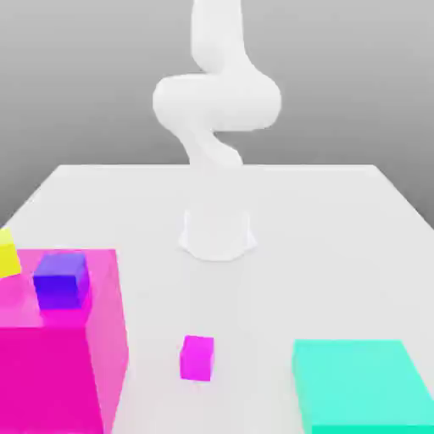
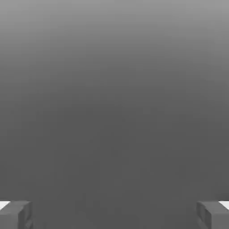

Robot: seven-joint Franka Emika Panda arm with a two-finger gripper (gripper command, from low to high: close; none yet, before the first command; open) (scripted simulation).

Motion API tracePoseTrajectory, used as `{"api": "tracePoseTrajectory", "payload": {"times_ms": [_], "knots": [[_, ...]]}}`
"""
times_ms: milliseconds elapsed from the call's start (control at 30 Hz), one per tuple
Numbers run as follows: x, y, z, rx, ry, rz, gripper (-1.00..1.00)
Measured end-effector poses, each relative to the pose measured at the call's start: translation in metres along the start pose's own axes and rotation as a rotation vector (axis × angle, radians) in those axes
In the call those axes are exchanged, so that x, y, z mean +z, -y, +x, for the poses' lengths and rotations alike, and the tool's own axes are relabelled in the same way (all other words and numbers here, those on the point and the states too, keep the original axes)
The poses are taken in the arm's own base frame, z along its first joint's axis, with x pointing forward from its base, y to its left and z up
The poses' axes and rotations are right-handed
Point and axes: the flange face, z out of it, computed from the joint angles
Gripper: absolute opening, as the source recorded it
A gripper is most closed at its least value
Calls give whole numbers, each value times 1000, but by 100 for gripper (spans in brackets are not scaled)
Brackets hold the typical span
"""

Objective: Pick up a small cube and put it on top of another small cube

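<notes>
Small magenta cube (image 1: 197,358): outside the open jaws, down on the pale tabletop (image 1: 263,297), in the exterior view between the large magenta block and the turquoise block, apart from both; one face is turned toward the camera.
Yellow cube (image 1: 8,254): outside the jaws, at the exterior view's left edge and partly cut off by it; it looks to be on top of the large magenta block, set at a slant.
Large magenta block (image 1: 47,377): outside the jaws' gap, at the exterior view's left, its flat top beneath the cubes it bears and its near side running out of the frame.
Blue-violet cube (image 1: 61,281): outside the jaws, resting on the large magenta block, just beside the yellow cube.
Robot arm (image 1: 216,102): white, its base on the tabletop beyond the small magenta cube, its upper part leaving the exterior view's top.
Gripper (image 2: 114,214): jaws wide apart, the two fingers (image 2: 15,214) facing each other across plain grey background, holding nothing.
Turquoise block (image 1: 360,377): outside the jaws, low and broad on the tabletop at the exterior view's right.
</notes>
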Motion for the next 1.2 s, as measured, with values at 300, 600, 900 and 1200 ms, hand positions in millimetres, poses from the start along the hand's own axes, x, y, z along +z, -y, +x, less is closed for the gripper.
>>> {"api": "tracePoseTrajectory", "payload": {"times_ms": [300, 600, 900, 1200], "knots": [[206, -75, -53, 45, 205, -240, 0], [330, -199, -155, 95, 402, -471, 0], [394, -270, -221, 109, 469, -547, 0], [394, -270, -222, 109, 469, -547, -100]]}}
